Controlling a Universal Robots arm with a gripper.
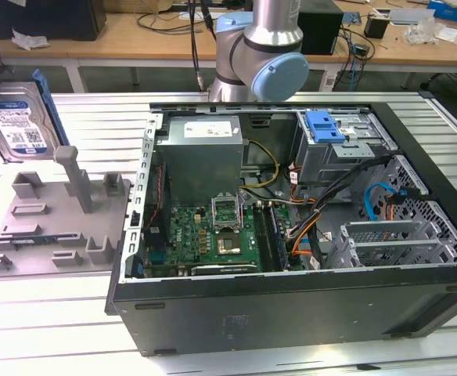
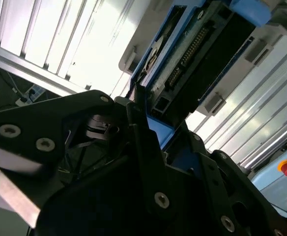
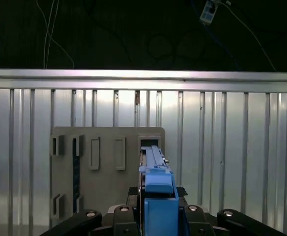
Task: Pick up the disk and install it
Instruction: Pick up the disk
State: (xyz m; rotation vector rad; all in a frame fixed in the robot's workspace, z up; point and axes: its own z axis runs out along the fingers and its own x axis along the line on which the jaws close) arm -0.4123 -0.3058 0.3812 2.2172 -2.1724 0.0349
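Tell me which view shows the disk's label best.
The exterior view: the disk faces the camera, label plain. The first wrist view shows its blue carrier frame edge-on; the second wrist view shows its connector end.

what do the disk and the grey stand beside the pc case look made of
The disk: silver body with dull sheen, probably metal; its blue frame looks like moulded plastic. The grey stand: matte, uniform colour, blocky slots, likely plastic.

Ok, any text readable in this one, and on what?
White-and-blue label on the disk: print there, not legible.
White sticker on the grey power supply: not legible.
None can be quoted.
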